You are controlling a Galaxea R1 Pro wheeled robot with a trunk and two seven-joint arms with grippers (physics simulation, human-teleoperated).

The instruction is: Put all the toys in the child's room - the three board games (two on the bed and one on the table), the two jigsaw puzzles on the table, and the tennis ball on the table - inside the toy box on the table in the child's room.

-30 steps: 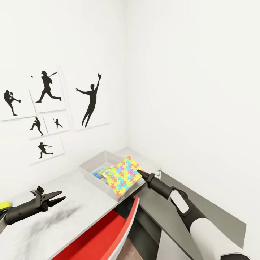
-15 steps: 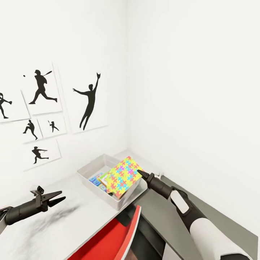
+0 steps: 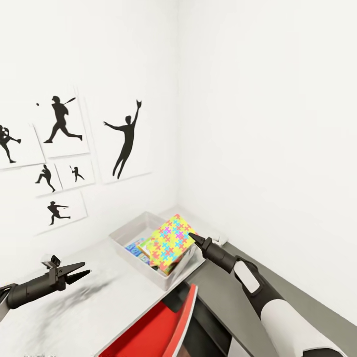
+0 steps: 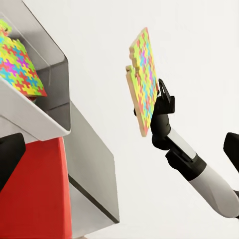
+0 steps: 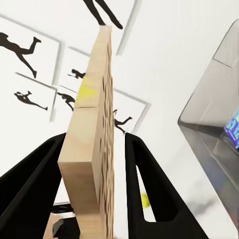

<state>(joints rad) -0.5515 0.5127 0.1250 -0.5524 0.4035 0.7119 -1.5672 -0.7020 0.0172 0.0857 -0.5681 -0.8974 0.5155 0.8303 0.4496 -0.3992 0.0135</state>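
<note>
**Puzzle held over toy box**

Table [image 3: 99,297] carries toy box [image 3: 130,230]. Jigsaw puzzle [image 3: 171,240] hangs tilted above it, edge clamped between right gripper [image 3: 194,240] fingers [image 5: 149,199]. Left gripper [image 3: 79,271] spread, off to the side.

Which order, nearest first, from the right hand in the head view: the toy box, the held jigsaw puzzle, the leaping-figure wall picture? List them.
1. The jigsaw puzzle, gripped in the right hand itself.
2. The toy box, just beyond and below the puzzle, on the table.
3. The leaping-figure picture, high on the wall, well past the box.
</note>
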